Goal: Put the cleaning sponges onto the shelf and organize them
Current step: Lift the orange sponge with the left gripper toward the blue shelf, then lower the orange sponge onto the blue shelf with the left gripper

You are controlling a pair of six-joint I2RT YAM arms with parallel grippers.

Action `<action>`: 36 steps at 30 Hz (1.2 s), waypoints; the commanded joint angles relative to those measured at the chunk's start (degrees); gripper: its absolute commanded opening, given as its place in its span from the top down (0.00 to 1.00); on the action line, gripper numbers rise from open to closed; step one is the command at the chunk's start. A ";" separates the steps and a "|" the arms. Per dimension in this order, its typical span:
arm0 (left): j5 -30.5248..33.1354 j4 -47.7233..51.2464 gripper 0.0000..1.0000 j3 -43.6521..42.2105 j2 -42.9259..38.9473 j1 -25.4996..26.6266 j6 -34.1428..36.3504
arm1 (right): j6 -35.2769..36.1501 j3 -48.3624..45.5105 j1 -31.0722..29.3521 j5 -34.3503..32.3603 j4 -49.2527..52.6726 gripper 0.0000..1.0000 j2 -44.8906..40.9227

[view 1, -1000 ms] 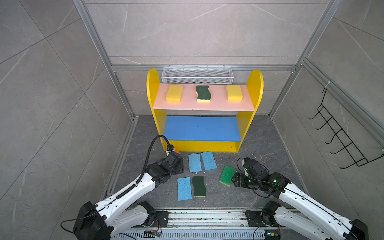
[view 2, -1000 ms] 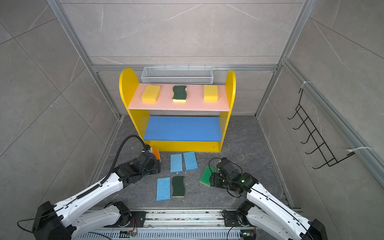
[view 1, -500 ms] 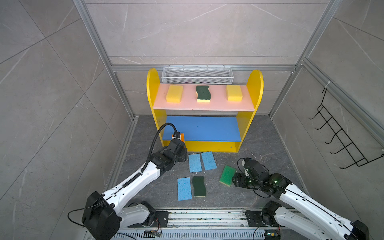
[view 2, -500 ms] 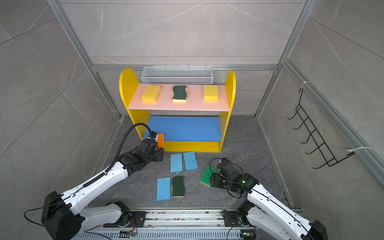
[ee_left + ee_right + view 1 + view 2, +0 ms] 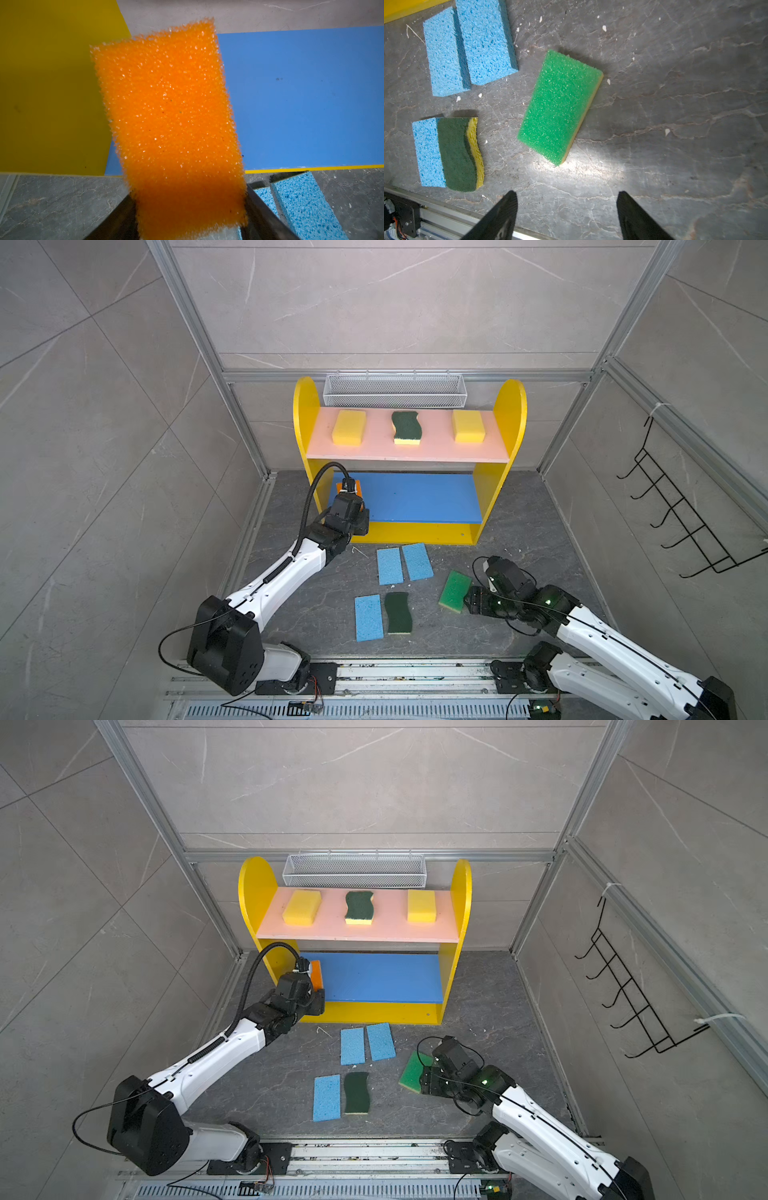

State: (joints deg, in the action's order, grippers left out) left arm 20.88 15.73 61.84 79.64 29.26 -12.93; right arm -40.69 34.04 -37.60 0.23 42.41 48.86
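My left gripper (image 5: 188, 197) is shut on the orange-topped sponge (image 5: 348, 488) and holds it over the left end of the shelf's blue lower board (image 5: 419, 497), beside the yellow side panel (image 5: 52, 93). Two yellow blocks (image 5: 349, 427) (image 5: 468, 425) and a dark-green scourer (image 5: 406, 428) lie on the pink upper board (image 5: 432, 448). On the floor lie three light-blue sponges (image 5: 390, 565) (image 5: 417, 561) (image 5: 369, 617) and another dark-green scourer (image 5: 398, 612). My right gripper (image 5: 566, 193) stands open just short of the bright-green-topped sponge (image 5: 560, 106), apart from it.
A white wire mesh basket (image 5: 394, 390) hangs behind the shelf top. A black wire hook rack (image 5: 681, 514) is fixed to the right wall. A metal rail (image 5: 374, 672) runs along the front edge. Small white crumbs dot the grey floor (image 5: 675, 104).
My left arm has carried the orange-topped sponge from above the floor at the shelf's left front corner up and inward over the blue board's left end. The right arm has not moved.
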 commanded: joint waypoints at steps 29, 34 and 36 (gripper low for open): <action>2.52 -3.98 0.31 10.48 13.36 -2.36 4.68 | 0.78 1.76 -0.21 -0.14 1.82 0.23 0.23; 3.04 -3.18 0.31 9.66 14.00 -2.80 3.79 | 0.44 1.55 -0.27 0.03 1.83 0.23 0.14; 3.02 -3.00 0.30 9.57 14.35 -2.89 3.72 | 0.42 1.56 -0.23 0.17 1.71 0.23 0.19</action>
State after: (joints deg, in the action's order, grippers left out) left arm 22.48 12.53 70.28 93.19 26.94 -9.26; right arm -40.07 34.94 -37.60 0.27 42.63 49.50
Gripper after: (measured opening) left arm 0.696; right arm 0.772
